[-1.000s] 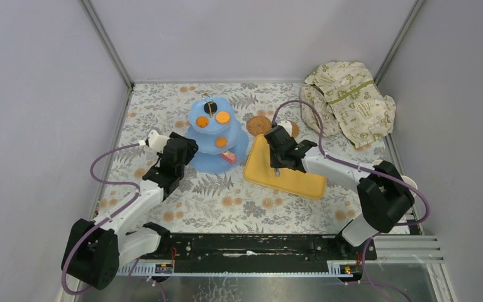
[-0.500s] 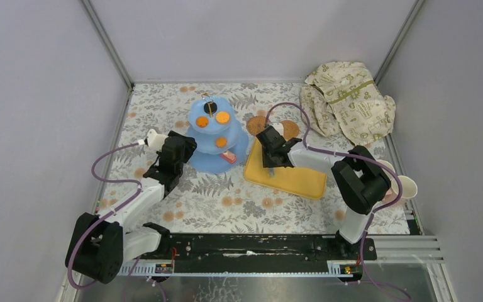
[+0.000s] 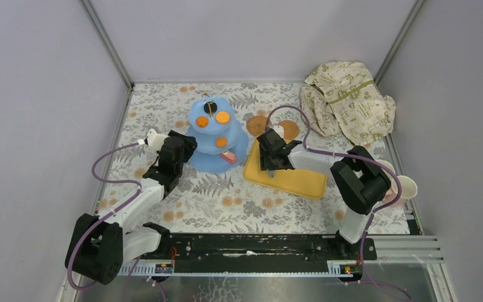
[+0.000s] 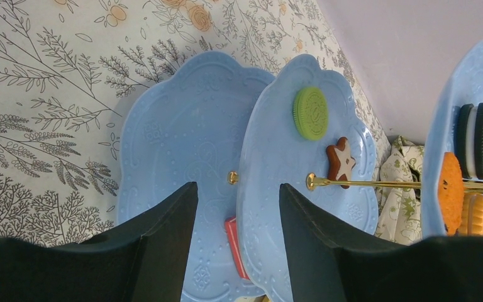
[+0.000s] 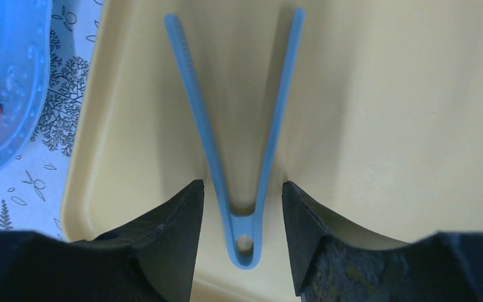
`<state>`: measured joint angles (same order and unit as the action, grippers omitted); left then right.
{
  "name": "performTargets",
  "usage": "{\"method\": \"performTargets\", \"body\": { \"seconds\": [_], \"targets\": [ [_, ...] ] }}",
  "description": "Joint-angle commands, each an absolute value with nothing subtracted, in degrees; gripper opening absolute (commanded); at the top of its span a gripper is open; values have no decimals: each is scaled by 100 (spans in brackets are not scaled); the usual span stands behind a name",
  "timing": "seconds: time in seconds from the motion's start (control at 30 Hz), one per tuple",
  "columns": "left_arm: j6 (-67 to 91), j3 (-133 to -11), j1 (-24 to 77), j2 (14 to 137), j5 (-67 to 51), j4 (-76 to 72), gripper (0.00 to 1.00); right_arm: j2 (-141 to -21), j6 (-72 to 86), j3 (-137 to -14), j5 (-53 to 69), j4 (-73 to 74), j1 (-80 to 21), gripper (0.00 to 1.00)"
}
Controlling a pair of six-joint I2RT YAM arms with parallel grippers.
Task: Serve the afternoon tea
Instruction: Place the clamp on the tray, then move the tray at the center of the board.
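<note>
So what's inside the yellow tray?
Blue tongs lie in the yellow tray, their joined end between the right hand's open fingers. The hand hides the tray's far part.

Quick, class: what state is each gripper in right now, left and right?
Left gripper: open, empty, facing the tiered stand.
Right gripper: open, straddling the tongs, not gripping them.
</note>
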<state>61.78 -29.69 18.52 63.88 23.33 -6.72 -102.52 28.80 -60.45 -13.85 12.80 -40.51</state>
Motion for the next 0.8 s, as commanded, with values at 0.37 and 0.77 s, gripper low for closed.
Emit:
{"method": "performTargets", "body": {
  "seconds": [0.37,0.77],
  "targets": [
    [6152,-2918,1803,6227,2332,-907,57,-9795,3588,-5344,-1567,1213,-4817,57],
    [6161,-2929,1793,6247,2314,-936,57,-9838,4077,-5240,-1692,1367,-5711,57]
  ]
}}
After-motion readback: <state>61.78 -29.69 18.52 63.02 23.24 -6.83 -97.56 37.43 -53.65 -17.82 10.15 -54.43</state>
